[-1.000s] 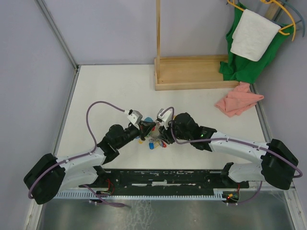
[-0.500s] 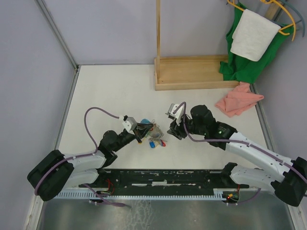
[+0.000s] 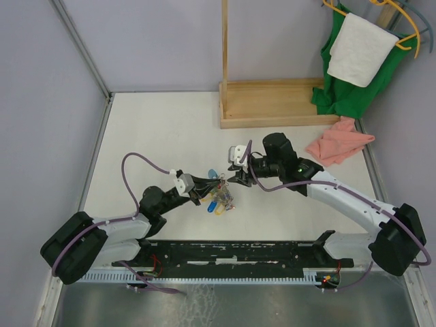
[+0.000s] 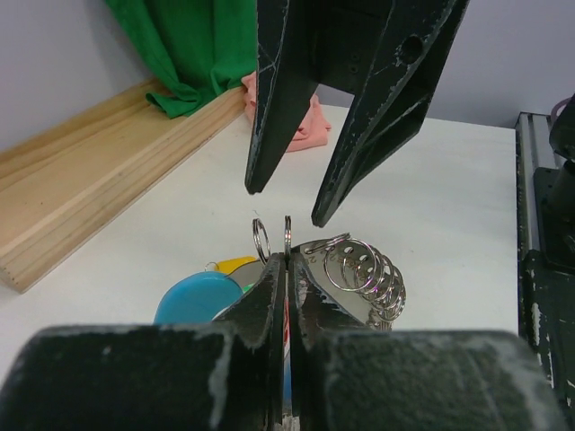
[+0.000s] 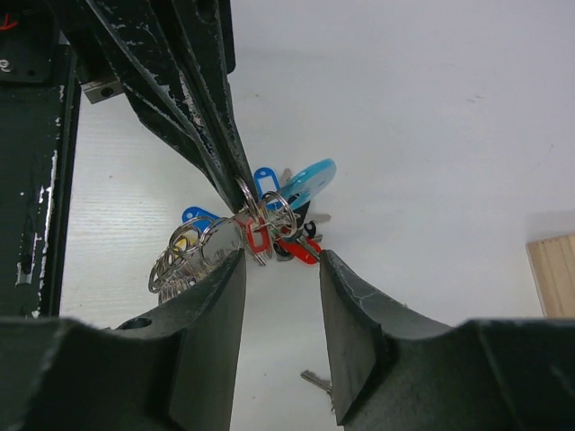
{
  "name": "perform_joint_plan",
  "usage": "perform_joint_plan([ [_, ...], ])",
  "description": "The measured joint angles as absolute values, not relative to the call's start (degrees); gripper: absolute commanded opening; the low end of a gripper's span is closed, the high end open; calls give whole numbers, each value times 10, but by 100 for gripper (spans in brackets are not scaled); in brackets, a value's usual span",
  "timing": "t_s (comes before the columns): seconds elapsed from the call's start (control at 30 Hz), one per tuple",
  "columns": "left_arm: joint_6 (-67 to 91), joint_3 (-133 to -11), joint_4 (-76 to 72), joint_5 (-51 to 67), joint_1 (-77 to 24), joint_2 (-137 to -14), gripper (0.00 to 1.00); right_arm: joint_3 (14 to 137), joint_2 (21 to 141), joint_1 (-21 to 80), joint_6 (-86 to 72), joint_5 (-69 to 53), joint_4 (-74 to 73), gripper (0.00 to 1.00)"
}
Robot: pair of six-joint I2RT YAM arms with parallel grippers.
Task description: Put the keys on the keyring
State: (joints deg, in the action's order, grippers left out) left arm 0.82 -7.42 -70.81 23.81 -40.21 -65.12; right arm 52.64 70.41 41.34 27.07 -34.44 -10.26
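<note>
Keyring [image 3: 218, 194] stands upright, edge-on, pinched in the left gripper [image 4: 286, 265]

left claw [image 4: 287, 261] pinching keyring [image 4: 362, 269], right claw [image 4: 287, 204] spread opposite

1. In the top view, we can read no text, number or sign on anything; all surfaces there are too small or plain.
2. In the left wrist view, the light-blue plastic piece [image 4: 199, 296] shows us a plain face, without legible writing.
3. In the right wrist view, the coloured tags of the keys [image 5: 269, 224] carry no label we can read.
4. The small marks on the black plate [image 5: 22, 108] at the left edge are too blurred to read.
</note>
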Motion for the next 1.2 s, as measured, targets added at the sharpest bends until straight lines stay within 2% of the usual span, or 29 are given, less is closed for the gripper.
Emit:
perform_joint_plan([
  [0.33, -8, -74, -711, 262, -402, -653, 3, 526, 721, 412, 314, -419, -103, 30],
  [0.67, -8, -74, -719, 283, -402, -661, 3, 526, 737, 412, 318, -452, -103, 26],
  [0.77, -8, -74, -722, 292, -402, -663, 3, 526, 742, 412, 319, -455, -103, 18],
  [0.87, -8, -74, -724, 302, -402, -668, 3, 526, 744, 412, 318, -459, -104, 2],
  [1.07, -10, -74, -717, 305, -401, -661, 24, 551, 750, 413, 320, -452, -153, 1],
  [1.2, -18, -85, -660, 305, -401, -620, 31, 606, 761, 425, 327, -397, -240, 1],
])
